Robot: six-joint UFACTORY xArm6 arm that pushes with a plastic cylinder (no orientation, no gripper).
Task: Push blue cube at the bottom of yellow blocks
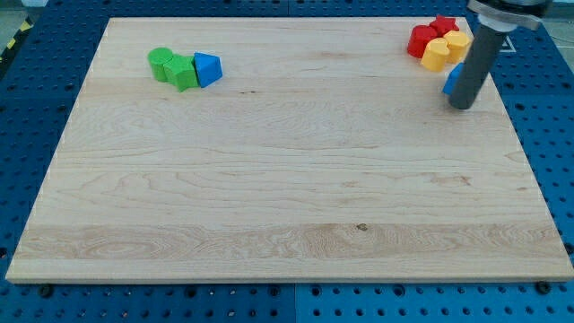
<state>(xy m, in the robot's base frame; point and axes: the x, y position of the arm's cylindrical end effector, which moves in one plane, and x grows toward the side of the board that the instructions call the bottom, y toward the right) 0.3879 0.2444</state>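
Where the dark rod [476,63] came down at the view's upper right, found my tip [464,107] set on the tabletop [287,197], right against the blue cube [453,82] on its right-hand side. Could not tell whether actually touching. Worked with a plain rod end, so nothing clasped or held, only placed beside the cube.

Saw just a sliver of the blue cube, mostly hidden behind the rod, lying just below the yellow blocks and close to them.

Counted two yellow blocks: a rounded yellow one [436,55] and, up and to its right, a second yellow one [458,42], partly covered by the rod. Counted two red blocks pressed against them: a red one [421,40] on the left and a red star-like one [443,24] at the top.

Far off at the view's upper left, well apart from all that, counted three more in a tight row: a green round block [161,61], a green angular block [183,73] and a blue triangular block [208,69]. Made two blue, two yellow, two red, two green in all.

Noted blue pegboard [27,108] around the tabletop.
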